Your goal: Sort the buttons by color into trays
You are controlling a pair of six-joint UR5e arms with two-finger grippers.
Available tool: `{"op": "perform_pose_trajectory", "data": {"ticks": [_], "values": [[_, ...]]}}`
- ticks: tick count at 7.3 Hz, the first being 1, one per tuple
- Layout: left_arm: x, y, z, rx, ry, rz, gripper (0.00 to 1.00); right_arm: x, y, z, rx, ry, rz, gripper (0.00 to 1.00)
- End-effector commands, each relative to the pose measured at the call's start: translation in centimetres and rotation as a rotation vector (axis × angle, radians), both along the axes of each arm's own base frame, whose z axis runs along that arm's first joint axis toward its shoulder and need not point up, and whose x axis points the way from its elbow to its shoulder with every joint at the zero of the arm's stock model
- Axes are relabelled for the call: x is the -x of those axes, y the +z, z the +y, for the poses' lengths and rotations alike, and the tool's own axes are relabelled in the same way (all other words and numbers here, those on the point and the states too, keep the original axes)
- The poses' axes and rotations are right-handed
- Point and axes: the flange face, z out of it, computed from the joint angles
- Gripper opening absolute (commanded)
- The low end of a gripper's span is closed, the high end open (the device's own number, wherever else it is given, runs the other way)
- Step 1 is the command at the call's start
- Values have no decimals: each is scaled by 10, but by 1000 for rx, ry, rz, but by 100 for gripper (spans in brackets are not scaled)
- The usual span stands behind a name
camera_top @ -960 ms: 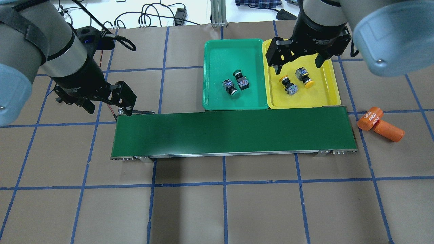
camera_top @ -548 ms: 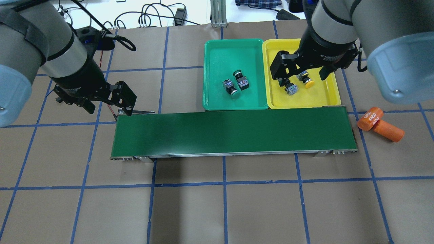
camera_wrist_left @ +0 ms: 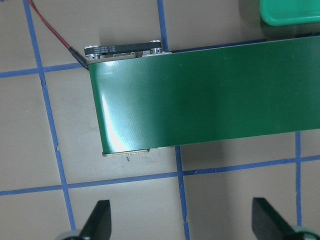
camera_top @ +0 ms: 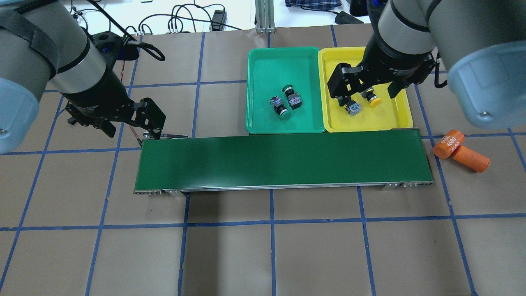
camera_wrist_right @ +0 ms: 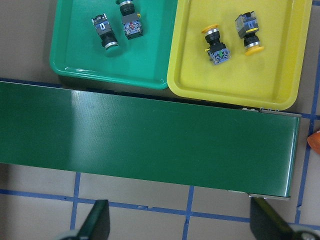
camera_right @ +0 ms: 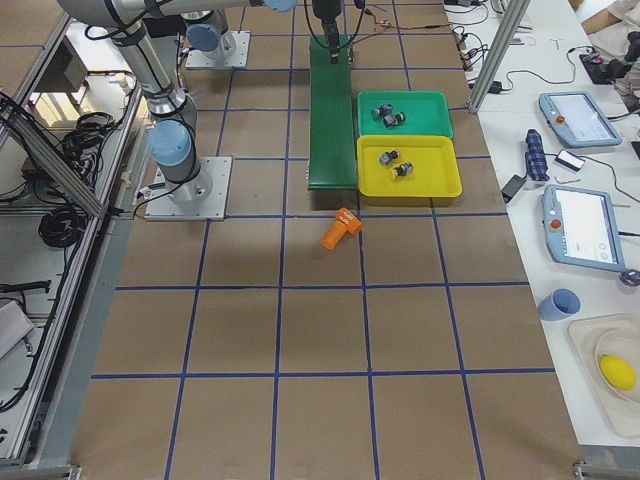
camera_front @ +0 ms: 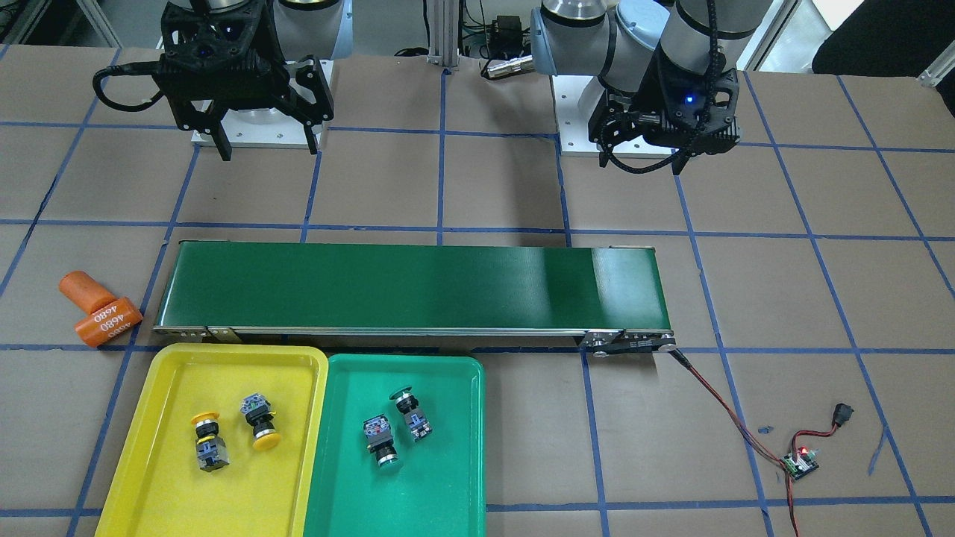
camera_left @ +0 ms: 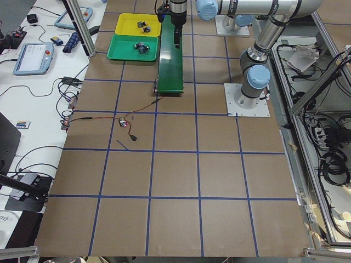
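Both spread: left claw (camera_wrist_left: 182,222); right claw (camera_wrist_right: 179,222) | yellow tray (camera_front: 239,350) touching green tray (camera_front: 403,361)

- Setting: robotics lab, a fenced test cell.
- Counter (camera_top: 263,255) is papered brown and marked into squares with blue tape (camera_top: 272,222).
- Two industrial arms; the near arm (camera_left: 258,76) stands on a bolted base plate (camera_left: 233,107).
- Aluminium-profile post (camera_right: 498,45) stands at the counter's edge.
- White side counter (camera_right: 610,170) carries teach pendants (camera_right: 575,118).
- Small conveyor belt (camera_top: 283,160) is wired to a bare circuit board (camera_front: 800,464).
- Cable bundles (camera_left: 332,164) lie beside the rig.
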Motion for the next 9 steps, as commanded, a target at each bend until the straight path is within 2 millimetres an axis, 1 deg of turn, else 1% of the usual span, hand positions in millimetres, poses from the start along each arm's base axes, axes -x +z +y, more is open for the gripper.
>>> {"op": "perform_pose_trajectory", "data": {"ticks": [1,2,7,9], "values": [[0,-1,0,1,1,-2,100,-2,-1,0,-2,5,-7,100],[0,-1,0,-2,2,0,100,-3,3,4,3,8,-5,100],[0,-1,0,0,2,1,100,-4,-5,-1,-2,8,-3,100],[1,-2,-2,0,5,9,100,-3,-5,-4,9,45,7,100]]}}
